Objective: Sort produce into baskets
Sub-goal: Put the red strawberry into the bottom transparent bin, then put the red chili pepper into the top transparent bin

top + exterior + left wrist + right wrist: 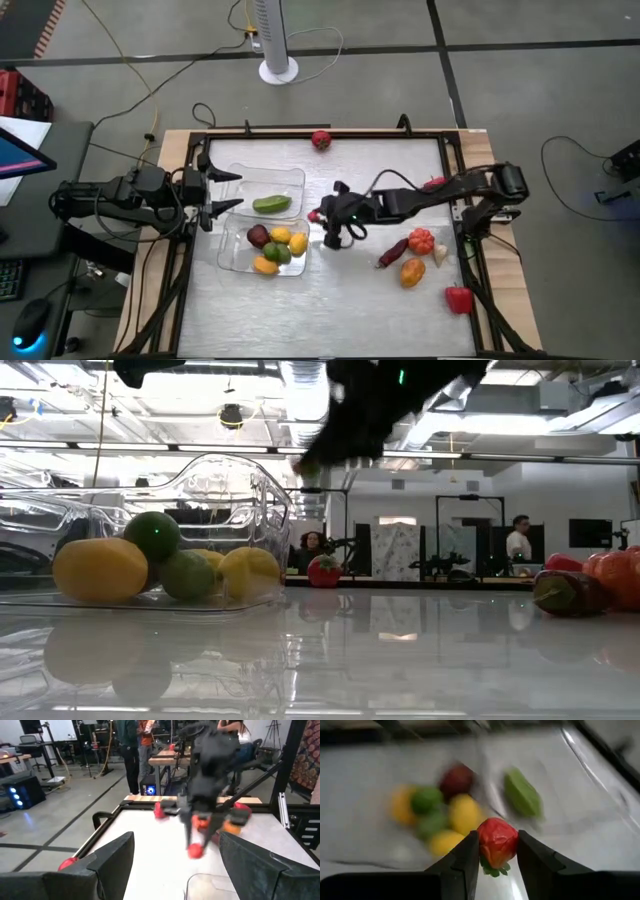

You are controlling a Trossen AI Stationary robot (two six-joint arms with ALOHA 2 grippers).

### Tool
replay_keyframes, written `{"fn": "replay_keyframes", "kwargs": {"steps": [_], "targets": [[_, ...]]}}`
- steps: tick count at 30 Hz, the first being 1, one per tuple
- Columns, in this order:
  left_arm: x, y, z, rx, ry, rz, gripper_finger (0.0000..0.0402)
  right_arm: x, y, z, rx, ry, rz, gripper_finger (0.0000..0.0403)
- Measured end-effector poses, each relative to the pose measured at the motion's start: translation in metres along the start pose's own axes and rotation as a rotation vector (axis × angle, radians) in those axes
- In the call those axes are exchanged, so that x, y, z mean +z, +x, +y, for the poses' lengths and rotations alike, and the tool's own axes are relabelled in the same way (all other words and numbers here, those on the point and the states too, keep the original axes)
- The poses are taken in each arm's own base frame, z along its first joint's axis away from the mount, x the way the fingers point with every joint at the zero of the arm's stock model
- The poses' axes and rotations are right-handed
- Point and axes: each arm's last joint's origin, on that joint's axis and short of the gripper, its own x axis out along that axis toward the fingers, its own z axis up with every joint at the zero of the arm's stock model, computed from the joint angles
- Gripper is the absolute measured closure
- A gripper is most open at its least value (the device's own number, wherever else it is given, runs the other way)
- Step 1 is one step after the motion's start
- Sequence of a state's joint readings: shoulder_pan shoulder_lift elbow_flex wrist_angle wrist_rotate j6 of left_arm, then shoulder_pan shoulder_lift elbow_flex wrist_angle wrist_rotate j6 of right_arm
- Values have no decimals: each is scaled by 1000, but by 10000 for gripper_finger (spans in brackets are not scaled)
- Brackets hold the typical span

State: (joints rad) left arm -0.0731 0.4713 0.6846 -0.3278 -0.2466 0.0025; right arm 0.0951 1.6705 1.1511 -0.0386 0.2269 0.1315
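Low view: glossy white table (400,660) mirrors a workshop room; right gripper (497,851) clamps a red fruit (497,839).

Right gripper (498,851) clamps a red strawberry (497,841) between its fingers (466,861), above the table (365,775); beyond lie a green pod (522,794), yellow (464,813), green (426,799) and dark red (456,778) produce, blurred

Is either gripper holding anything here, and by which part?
The right gripper pinches a red strawberry-like piece by its sides, green leafy end hanging below. The left gripper waits open by the baskets, holding nothing.
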Motion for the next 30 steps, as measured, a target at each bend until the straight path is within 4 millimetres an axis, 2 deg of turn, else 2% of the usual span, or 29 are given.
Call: {"fn": "replay_keyframes", "kwargs": {"steps": [4, 9, 14, 19, 22, 26, 30], "targets": [[0, 0, 0, 0, -4, 5, 127, 8, -7, 28, 93, -63, -124, 243], [-1, 0, 0, 1, -5, 5, 127, 8, 2, 55, 158, -103, -264, 240], [-1, 0, 0, 1, -6, 5, 127, 4, 27, 62, 152, -120, -224, 239], [-1, 0, 0, 1, -6, 5, 127, 11, 45, 65, 159, -142, -205, 232], [-1, 0, 0, 0, -5, 7, 127, 11, 51, 67, 163, -167, -181, 207], [-2, 0, 0, 1, -6, 16, 127, 14, 52, 68, 162, -174, -171, 147], [-2, 0, 0, 1, -11, 22, 127, 14, 43, 62, 108, -210, 55, 98]]}}
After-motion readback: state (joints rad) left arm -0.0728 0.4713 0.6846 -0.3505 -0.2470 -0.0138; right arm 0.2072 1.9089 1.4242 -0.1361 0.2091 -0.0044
